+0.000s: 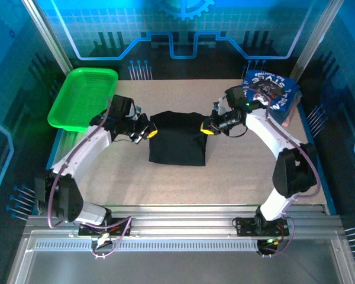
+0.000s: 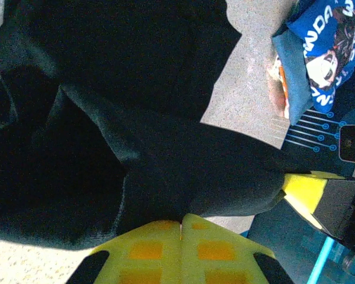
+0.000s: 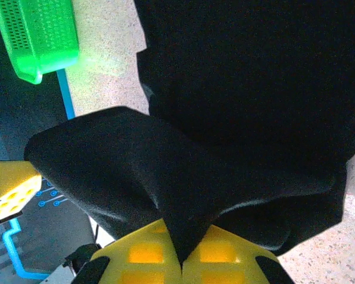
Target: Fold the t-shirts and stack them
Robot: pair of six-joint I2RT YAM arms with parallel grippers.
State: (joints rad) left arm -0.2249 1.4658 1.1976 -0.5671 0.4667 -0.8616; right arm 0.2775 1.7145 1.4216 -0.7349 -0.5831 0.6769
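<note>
Shirt first: the black t-shirt (image 1: 177, 139) lies mid-table (image 1: 242, 177) as a rough rectangle, w/ both side edges lifted off the surface. On its left edge the left gripper (image 2: 181, 228) has its fingers pressed together w/ cloth running into the seam between them. On the right edge the right gripper (image 3: 182, 251) is clamped on a peak of fabric wedged between its pads. Main risk, in my view: both pinches look thin, so a quick lift or uneven pull btwn the arms could let one side slip out and the fold would drop open. Also can't tell if each grip has every layer or just the top one. If only the top, layers would peel apart & the bottom part would drag on the table. Arms pulling apart too hard would stretch the shirt and skew the rectangle. The folded blue t-shirts (image 1: 271, 92) sit at the far-right corner, well apart from the black one, close behind the right arm, so a wide swing that way could shove the stack toward the edge. The green basket (image 1: 83, 97) is at far left, near the left arm, apart from the shirt; nothing visible inside it.
</note>
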